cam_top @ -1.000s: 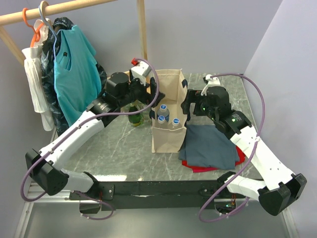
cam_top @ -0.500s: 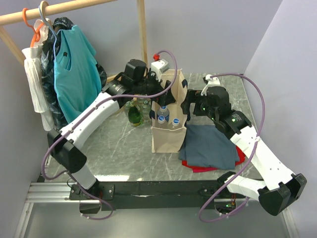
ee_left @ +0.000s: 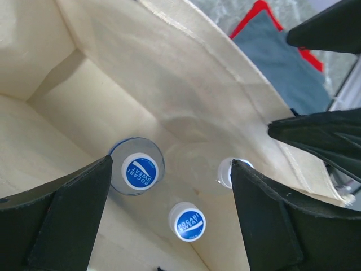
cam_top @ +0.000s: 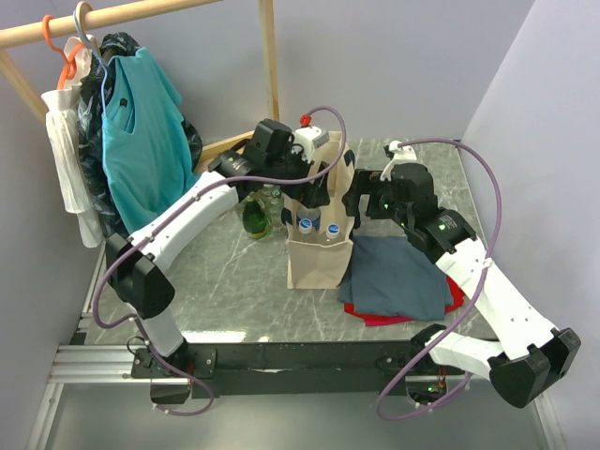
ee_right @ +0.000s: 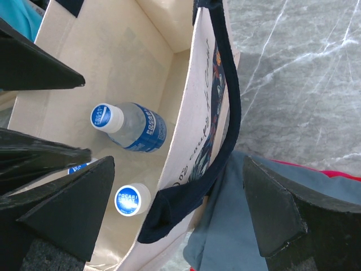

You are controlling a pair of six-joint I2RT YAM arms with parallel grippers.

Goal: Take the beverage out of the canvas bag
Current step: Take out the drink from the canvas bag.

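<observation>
The beige canvas bag point(cam_top: 317, 255) stands open mid-table, showing its inner wall in the left wrist view point(ee_left: 113, 73) and its right wall in the right wrist view point(ee_right: 194, 147). Three blue-capped beverage bottles stand inside it: one point(ee_left: 139, 171), a second point(ee_left: 187, 221), and a third point(ee_left: 225, 172) half hidden by a finger. All three show in the right wrist view, one leaning point(ee_right: 132, 127), one upright and one mostly hidden by a finger. My left gripper point(cam_top: 314, 183) point(ee_left: 172, 162) hangs open and empty above the bag's mouth. My right gripper point(cam_top: 354, 202) point(ee_right: 179, 164) is open, straddling the bag's right wall and navy handle point(ee_right: 225, 135).
A green bottle point(cam_top: 255, 217) and a clear bottle point(cam_top: 272, 199) stand on the table left of the bag. A folded grey-blue cloth point(cam_top: 398, 277) lies on a red one point(cam_top: 375, 317) to the bag's right. Hanging clothes point(cam_top: 141, 131) and a wooden post point(cam_top: 270, 66) stand behind.
My left arm swung right from beside the green bottle to over the bag's opening. The right arm and bag stayed still.
</observation>
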